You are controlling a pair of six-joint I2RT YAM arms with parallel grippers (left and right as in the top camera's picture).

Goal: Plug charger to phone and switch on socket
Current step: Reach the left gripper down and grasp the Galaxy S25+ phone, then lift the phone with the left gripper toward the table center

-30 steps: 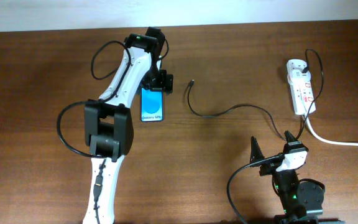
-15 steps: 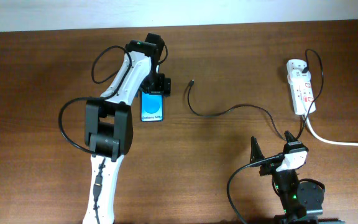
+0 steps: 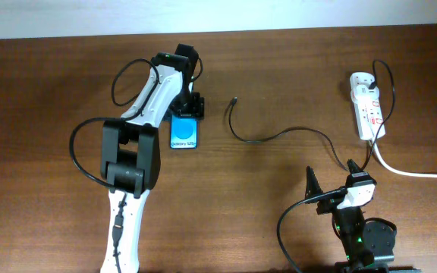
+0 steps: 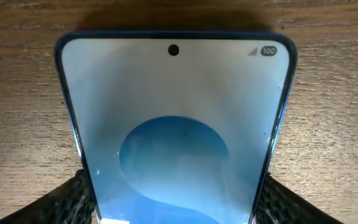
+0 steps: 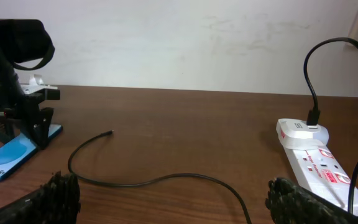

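Observation:
The phone [image 3: 184, 135], with a blue screen, lies flat on the table left of centre. My left gripper [image 3: 186, 114] is closing on its far end. In the left wrist view the phone [image 4: 176, 124] fills the frame, and both fingers [image 4: 67, 202] are at its side edges. The charger, a thin black cable [image 3: 279, 135], curves across the table; its free plug tip [image 3: 235, 99] lies right of the phone. Its other end is plugged into the white socket strip [image 3: 366, 106] at the far right. My right gripper [image 3: 332, 178] is open and empty, near the front edge.
The socket's thick white lead [image 3: 416, 173] runs off the right edge. In the right wrist view the cable [image 5: 166, 177] crosses between my open fingers [image 5: 297, 202], with the socket [image 5: 312, 158] to the right and the phone [image 5: 11, 158] to the far left.
My left gripper has shifted the phone slightly toward the front and left, straightening it a little. The right arm and the cable have not moved.

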